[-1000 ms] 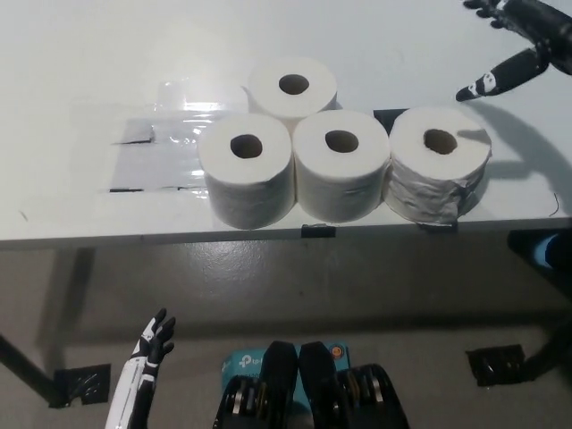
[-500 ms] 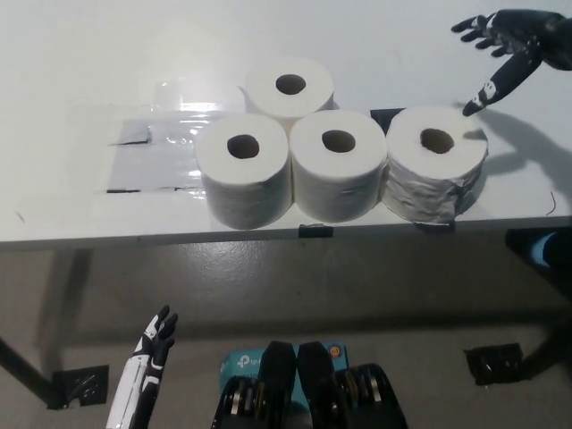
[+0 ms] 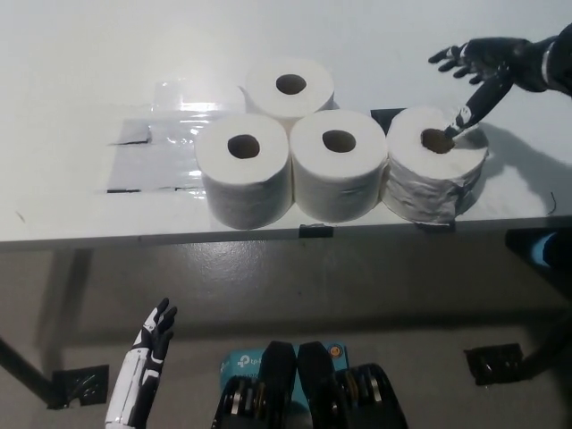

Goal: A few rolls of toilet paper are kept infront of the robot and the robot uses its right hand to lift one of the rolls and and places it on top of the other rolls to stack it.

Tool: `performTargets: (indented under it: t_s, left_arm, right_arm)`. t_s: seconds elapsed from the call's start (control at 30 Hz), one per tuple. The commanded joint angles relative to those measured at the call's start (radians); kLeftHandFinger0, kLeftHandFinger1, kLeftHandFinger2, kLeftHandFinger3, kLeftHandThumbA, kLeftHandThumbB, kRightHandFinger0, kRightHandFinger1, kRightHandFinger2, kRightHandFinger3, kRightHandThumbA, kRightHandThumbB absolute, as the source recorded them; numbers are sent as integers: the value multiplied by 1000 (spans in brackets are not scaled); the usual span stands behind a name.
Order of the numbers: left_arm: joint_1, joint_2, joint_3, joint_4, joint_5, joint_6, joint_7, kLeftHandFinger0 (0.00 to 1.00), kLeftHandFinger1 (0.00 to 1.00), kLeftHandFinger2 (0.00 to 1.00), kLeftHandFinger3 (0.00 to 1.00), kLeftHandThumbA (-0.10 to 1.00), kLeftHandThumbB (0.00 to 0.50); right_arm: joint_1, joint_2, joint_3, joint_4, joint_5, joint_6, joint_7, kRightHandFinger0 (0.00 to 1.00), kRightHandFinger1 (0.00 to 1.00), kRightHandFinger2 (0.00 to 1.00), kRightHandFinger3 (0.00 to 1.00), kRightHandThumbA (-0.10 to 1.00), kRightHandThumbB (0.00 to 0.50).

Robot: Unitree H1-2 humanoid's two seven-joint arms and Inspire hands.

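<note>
Four rolls of toilet paper stand on end on the white table, close to its front edge, hollow cores facing up. Farthest left in view, well below the tabletop and over the grey floor, the white left hand hangs at rest with its fingers spread apart and nothing in them. On the table's left part lies a clear plastic sheet, shiny and flat, reaching under the rolls. The front-left roll sits on that sheet, touching the front-middle roll beside it. Behind the two of them, nestled into the gap where they meet, stands the back roll. To the right of the middle one, touching it, is the right roll, whose side is wrapped in a greyish, crinkled band rather than plain white paper. A small dark patch on the tabletop shows just behind the seam between the middle and right rolls. The black right hand reaches in from the upper right, above the right roll. Its fingers are spread wide and grasp nothing; one long fingertip points down to the rim of that roll's core, seemingly touching it, while the others fan out to the left.
</note>
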Motion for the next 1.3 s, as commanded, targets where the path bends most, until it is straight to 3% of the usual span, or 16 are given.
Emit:
performTargets:
  t_s: [0.0,0.13,0.4,0.43,0.5,0.63,0.8,1.0,1.13,1.27]
  left_arm:
    - [-2,9,2,-20,24,-34,28,1000,1000,1000,1000,1000,243]
    - [1,11,3,-16,19,-39,24,1000,1000,1000,1000,1000,246]
    - [9,12,2,-19,27,-40,24,1000,1000,1000,1000,1000,253]
    - [9,13,2,-15,22,-43,22,1000,1000,1000,1000,1000,251]
    - [11,14,2,-15,23,-44,21,1000,1000,1000,1000,1000,252]
    - [15,14,2,-12,28,-49,24,1000,1000,1000,1000,1000,252]
    - [23,10,2,-19,30,-40,24,1000,1000,1000,1000,1000,277]
    - [26,13,3,-11,28,-58,24,1000,1000,1000,1000,1000,274]
    - [27,13,3,-13,22,-56,20,1000,1000,1000,1000,1000,274]
    - [27,13,3,-10,22,-64,20,1000,1000,1000,1000,1000,272]
  right_arm:
    - [-74,2,2,15,-56,-37,-31,1000,1000,1000,1000,1000,271]
    - [-69,9,3,15,-69,-34,-35,1000,1000,1000,1000,1000,247]
    - [-70,20,-25,23,-67,-47,-36,1000,1000,1000,1000,1000,260]
    - [-69,22,-46,28,-47,-53,-33,1000,1000,1000,1000,1000,293]
    - [-68,23,-50,29,-50,-70,-31,1000,1000,1000,1000,1000,309]
    - [-64,26,-65,23,-52,-64,-28,1000,1000,1000,1000,1000,292]
    - [-58,31,-67,7,-61,-38,-27,1000,1000,1000,1000,988,307]
    - [-57,37,-48,4,-81,-55,-25,1000,1000,1000,1000,1000,282]
    - [-60,38,-16,12,-113,-71,-30,1000,1000,1000,1000,1000,238]
    - [-59,42,-13,22,-124,-63,-39,1000,1000,1000,1000,1000,235]
